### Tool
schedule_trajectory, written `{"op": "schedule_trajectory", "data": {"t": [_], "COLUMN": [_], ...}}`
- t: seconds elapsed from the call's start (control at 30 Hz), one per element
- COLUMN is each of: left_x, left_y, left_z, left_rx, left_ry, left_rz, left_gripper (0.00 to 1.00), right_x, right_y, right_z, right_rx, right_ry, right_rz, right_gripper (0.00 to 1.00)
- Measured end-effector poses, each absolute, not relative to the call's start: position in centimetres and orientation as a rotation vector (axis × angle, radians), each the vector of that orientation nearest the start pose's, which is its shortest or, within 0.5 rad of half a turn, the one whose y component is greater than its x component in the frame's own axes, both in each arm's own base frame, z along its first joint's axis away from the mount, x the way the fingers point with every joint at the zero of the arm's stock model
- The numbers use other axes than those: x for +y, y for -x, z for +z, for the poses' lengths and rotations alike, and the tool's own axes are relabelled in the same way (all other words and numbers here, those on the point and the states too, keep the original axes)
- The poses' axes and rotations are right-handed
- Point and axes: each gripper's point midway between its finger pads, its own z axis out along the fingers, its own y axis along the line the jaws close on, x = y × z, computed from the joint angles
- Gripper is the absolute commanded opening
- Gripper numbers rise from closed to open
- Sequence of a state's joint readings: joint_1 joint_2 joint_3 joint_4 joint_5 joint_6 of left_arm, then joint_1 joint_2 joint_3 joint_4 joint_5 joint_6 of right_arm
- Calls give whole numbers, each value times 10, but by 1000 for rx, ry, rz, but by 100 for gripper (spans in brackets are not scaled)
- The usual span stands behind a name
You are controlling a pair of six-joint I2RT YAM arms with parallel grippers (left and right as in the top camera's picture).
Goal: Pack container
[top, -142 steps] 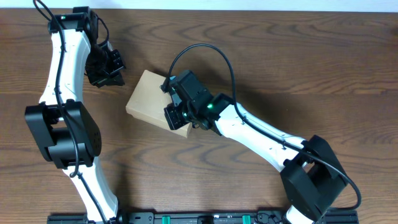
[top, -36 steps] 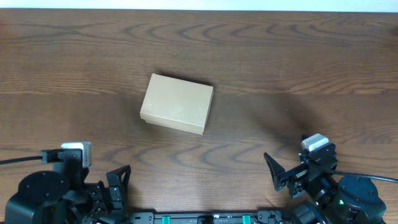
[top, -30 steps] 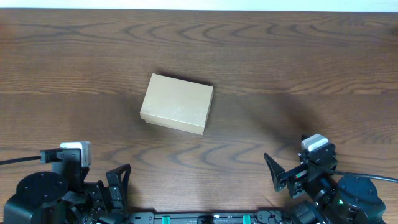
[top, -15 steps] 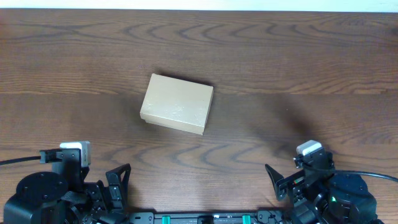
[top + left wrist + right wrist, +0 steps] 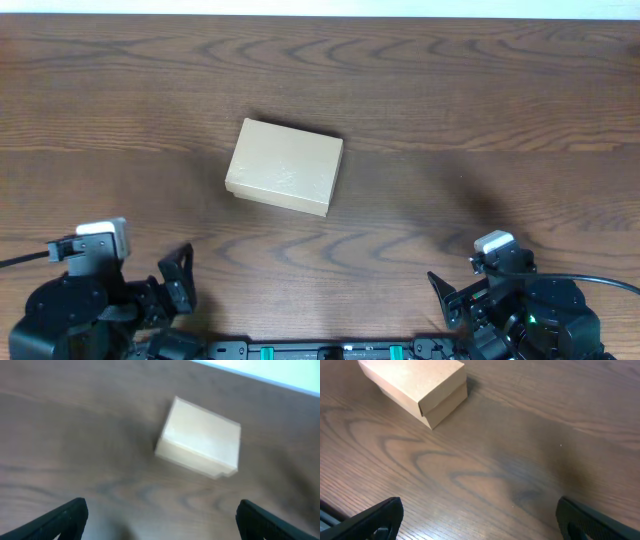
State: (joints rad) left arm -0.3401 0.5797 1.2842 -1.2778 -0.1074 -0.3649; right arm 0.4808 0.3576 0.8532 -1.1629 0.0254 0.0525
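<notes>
Your container (image 5: pixel 285 167) sits closed on the table (image 5: pixel 500 100); left gripper (image 5: pixel 160 521) and right gripper (image 5: pixel 480 517) both spread wide, empty, well apart from it.

Lighting the overhead view softly and evenly from above, throwing only a thin shadow at the upper edge of the container (image 5: pixel 285 166). Darkening the table (image 5: pixel 480 100) in a broad faint patch at right. Blurring the whole left wrist view, washing out a pale strip at its top right. Rendering wood grain crisply in the right wrist view, dimming at centre right.
</notes>
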Motion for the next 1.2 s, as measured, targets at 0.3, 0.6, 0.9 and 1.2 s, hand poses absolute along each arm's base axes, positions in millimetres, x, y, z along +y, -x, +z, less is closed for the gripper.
{"op": "schedule_trajectory", "data": {"t": [0.3,0.6,0.9,1.2], "left_x": [-12,0,12,16], "left_y": [-164,-183,-195,-196], "left_z": [279,199,154,129], "left_rx": [2009,1994,1976,2021], "left_ry": [162,181,234,218], "left_rz": [-183,-86,-31,16], "left_gripper": [95,95,95,95], "right_x": [67,67,67,67], "right_y": [-138,-138,-138,-138], "right_z": [223,222,222,222], "right_rx": [2202,2204,2204,2204], "right_ry": [465,465,465,465], "right_rz": [260,260,260,260], "right_gripper": [99,99,99,99]}}
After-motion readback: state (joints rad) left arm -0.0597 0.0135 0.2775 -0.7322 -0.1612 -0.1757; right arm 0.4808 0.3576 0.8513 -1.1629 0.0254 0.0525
